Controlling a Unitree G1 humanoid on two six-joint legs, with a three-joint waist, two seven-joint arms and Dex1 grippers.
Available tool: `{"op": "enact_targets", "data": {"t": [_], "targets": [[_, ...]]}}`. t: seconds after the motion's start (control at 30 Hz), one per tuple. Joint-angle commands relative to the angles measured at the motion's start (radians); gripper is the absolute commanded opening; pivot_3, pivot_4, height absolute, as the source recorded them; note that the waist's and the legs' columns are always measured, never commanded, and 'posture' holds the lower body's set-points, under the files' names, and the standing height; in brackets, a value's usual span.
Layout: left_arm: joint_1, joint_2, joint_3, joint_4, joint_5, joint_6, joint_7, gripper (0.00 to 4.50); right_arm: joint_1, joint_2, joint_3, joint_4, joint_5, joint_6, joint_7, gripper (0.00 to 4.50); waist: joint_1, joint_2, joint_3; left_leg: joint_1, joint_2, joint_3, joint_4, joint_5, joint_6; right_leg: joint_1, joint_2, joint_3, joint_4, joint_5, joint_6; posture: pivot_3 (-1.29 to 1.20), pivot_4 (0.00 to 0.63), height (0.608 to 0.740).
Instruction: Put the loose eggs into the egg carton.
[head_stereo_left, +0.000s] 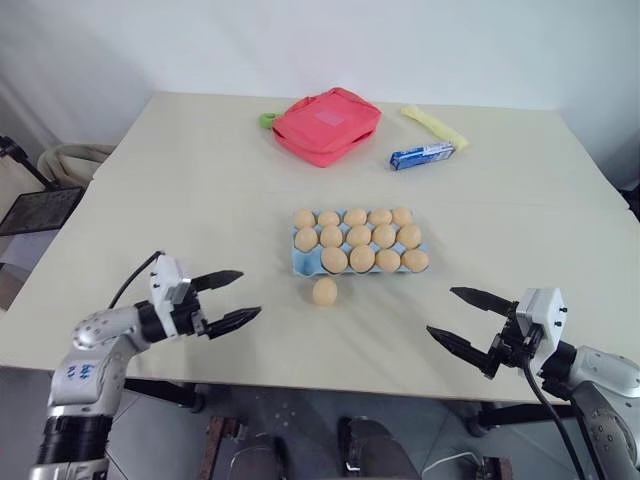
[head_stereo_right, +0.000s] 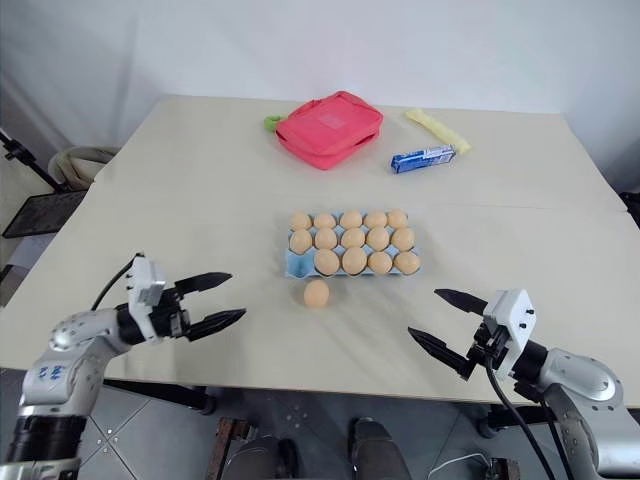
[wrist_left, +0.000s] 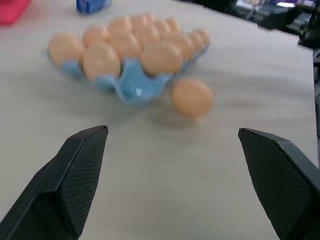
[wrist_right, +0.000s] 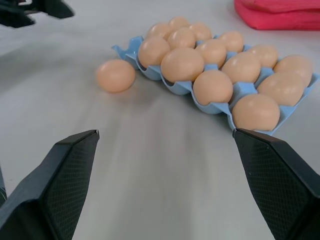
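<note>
While one loose egg (head_stereo_left: 324, 291) is lying on the counter (head_stereo_left: 200, 200) just beside the egg carton (head_stereo_left: 300, 265), we are holding our left tool (head_stereo_left: 228, 298) and right tool (head_stereo_left: 463, 318) wide open; both are gripping nothing.

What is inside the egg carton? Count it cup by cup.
The egg carton holds fourteen eggs: five in the far row, five in the middle, four in the near row. The near-left corner cup is empty. The eggs hide their cup bottoms.
</note>
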Motion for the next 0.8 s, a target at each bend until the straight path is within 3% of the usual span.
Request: {"op": "enact_targets", "data": {"t": [0.03, 0.23, 0.5, 0.8], "targets": [[0.042, 0.019, 0.031, -0.080, -0.042, 0.015, 0.003, 4.46, -0.023, -0.015, -0.007, -0.006, 0.010, -0.005, 0.011, 4.50, 0.001, 0.000, 0.000, 0.000, 0.000, 0.000, 0.000, 0.000, 0.000, 0.000, 0.000, 0.000, 0.000, -0.001, -0.001, 0.00, 0.150, 0.740], [0.071, -0.008, -0.011, -0.140, -0.026, 0.005, 0.047, 4.46, -0.055, -0.024, 0.001, 0.003, 0.008, 0.007, 0.024, 4.50, 0.002, 0.000, 0.000, -0.001, -0.001, 0.000, -0.001, -0.001, -0.002, 0.000, -0.001, 0.000, -0.003, -0.002, -0.005, 0.00, 0.150, 0.740], [-0.056, -0.133, -0.221, -0.160, 0.105, -0.019, 0.186, 4.46, -0.088, -0.028, 0.007, 0.001, 0.006, 0.029, 0.017, 4.50, 0.003, 0.000, 0.000, -0.001, -0.001, 0.000, 0.000, 0.000, 0.000, 0.001, -0.001, 0.000, -0.003, 0.001, 0.001, 0.00, 0.150, 0.740], [-0.147, -0.248, -0.345, -0.091, 0.195, 0.031, 0.316, 4.46, -0.062, -0.020, 0.001, -0.031, 0.006, 0.034, -0.006, 4.50, 0.001, 0.000, 0.000, 0.000, 0.000, -0.001, 0.000, 0.001, 0.001, 0.001, 0.001, 0.000, -0.002, 0.002, 0.001, 0.00, 0.150, 0.740]]}}
